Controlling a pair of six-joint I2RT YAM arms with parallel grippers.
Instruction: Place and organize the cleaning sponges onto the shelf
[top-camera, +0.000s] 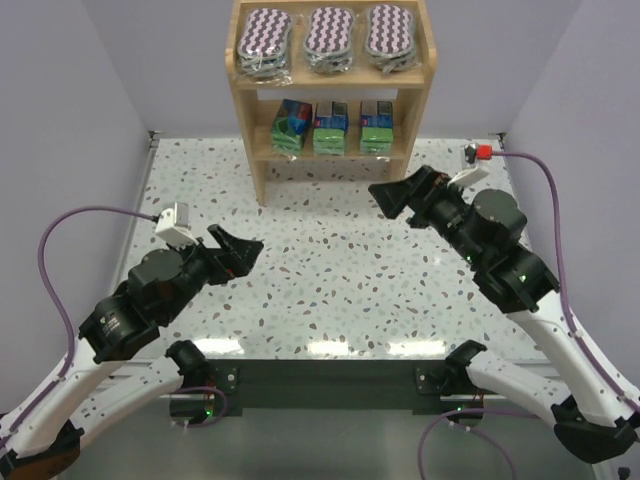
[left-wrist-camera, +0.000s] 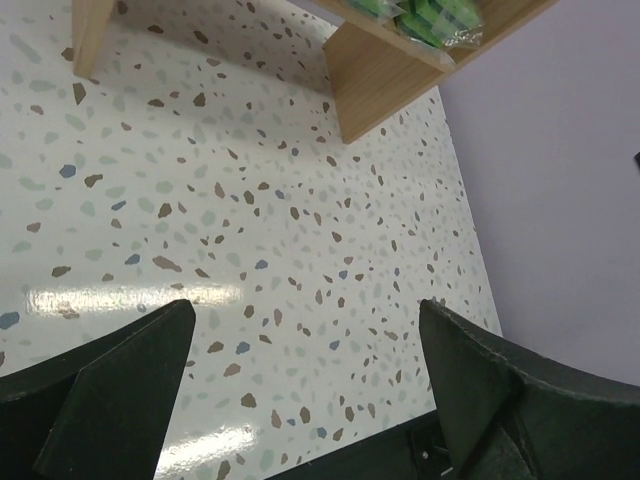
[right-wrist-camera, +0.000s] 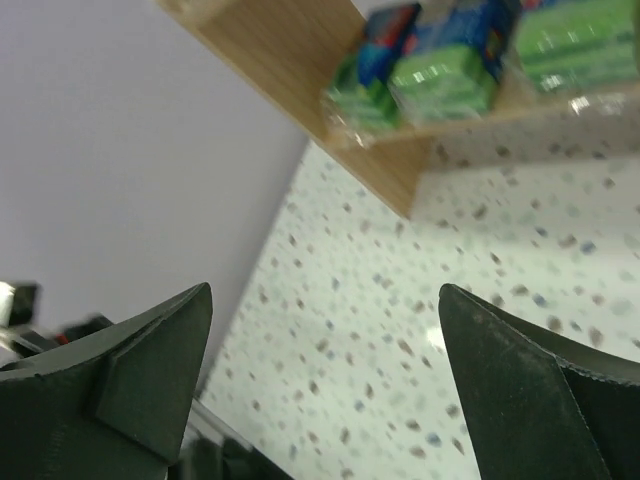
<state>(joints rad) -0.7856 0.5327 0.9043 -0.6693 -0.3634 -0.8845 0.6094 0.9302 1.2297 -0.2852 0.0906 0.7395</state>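
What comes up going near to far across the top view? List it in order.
left claw → right claw → green-and-blue sponge packs on the lower tier of the shelf → zigzag oval pads on its top tier

The speckled table (top-camera: 330, 280) carries a wooden shelf (top-camera: 249, 100), which stands ahead of the left gripper (top-camera: 240, 248) and closer ahead of the right gripper (top-camera: 402, 192). Three oval zigzag pads (top-camera: 329, 35) lie in a row on its top tier. Three green-and-blue packs (top-camera: 331, 127) sit side by side on the lower tier, facing the right gripper.
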